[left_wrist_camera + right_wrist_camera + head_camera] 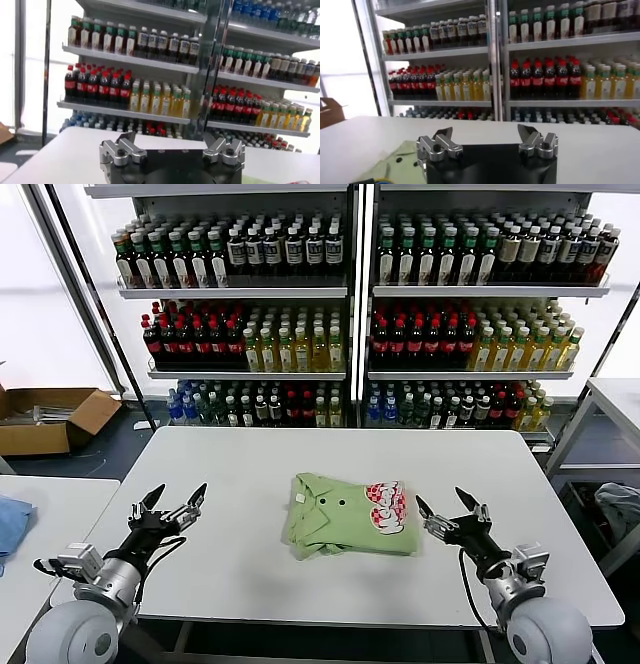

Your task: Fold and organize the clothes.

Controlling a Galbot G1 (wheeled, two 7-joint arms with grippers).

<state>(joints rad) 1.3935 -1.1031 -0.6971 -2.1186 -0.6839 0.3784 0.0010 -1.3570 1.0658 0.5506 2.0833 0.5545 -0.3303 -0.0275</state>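
polo shirt (349, 514) folded on table (250, 474), just beside right end effector (446, 502)

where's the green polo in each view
Head view: polo lies folded mid-table, nearer the right gripper.
Left wrist view: only a green sliver in the corner, likely the polo.
Right wrist view: collar and buttons beside the gripper.
Shared landmark: drink shelves behind the table.
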